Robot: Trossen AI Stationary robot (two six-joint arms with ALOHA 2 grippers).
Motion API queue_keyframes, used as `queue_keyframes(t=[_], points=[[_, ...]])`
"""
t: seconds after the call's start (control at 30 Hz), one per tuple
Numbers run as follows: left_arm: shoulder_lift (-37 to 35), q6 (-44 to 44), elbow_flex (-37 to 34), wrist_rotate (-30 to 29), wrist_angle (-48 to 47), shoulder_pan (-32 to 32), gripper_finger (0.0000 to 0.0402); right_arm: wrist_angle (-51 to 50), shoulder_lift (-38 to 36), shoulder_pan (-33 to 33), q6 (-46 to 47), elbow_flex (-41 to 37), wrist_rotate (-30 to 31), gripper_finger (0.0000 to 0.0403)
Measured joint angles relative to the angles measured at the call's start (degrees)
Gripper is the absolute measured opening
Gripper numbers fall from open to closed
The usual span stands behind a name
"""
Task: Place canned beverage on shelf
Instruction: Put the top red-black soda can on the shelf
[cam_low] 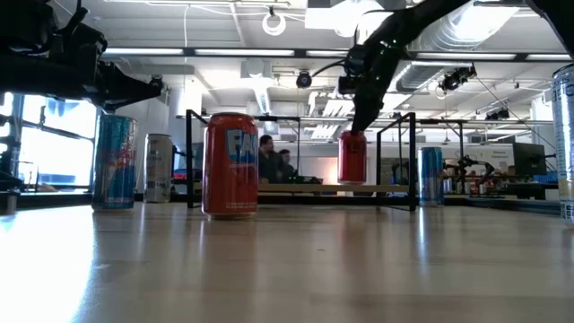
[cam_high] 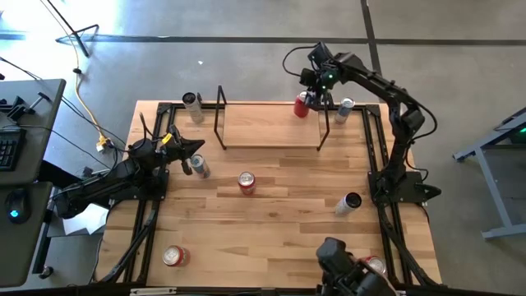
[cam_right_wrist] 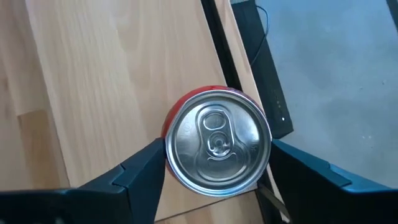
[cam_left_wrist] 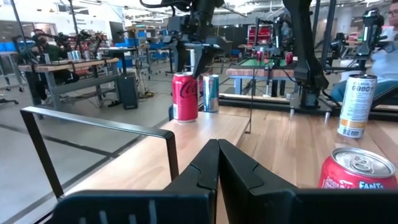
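The right gripper (cam_right_wrist: 214,171) hung right over a red can (cam_right_wrist: 217,146), one finger on each side of it. The fingers stood apart and looked just off the can's sides. The can was red with a shiny silver top and a pull tab. It stood upright on the shelf (cam_high: 267,127), at the back corner by the right black rod frame. A blue and silver can (cam_high: 345,108) stood just past that frame. The left gripper (cam_high: 191,150) waited by the table's left side, fingers pressed together, holding nothing.
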Motion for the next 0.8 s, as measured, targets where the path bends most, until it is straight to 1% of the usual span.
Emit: queue_keyframes(t=[0.1, 0.33, 0.63, 0.8], points=[[0.0, -0.26, 0.0, 0.02, -0.01, 0.0, 0.0, 0.09, 0.09, 0.28, -0.02, -0.07, 1.12, 0.0273], [0.0, -0.27, 0.01, 0.02, -0.01, 0.0, 0.0, -0.25, 0.04, 0.44, -0.02, -0.13, 1.58, 0.0277], [0.0, -0.3, -0.02, 0.04, -0.01, 0.0, 0.0, -6.8, 0.19, 0.56, 0.04, 4.23, 2.38, 0.0278], [0.0, -0.3, 0.01, 0.04, -0.03, 0.0, 0.0, -7.1, 0.17, 0.56, 0.13, 4.55, 2.54, 0.0279]])
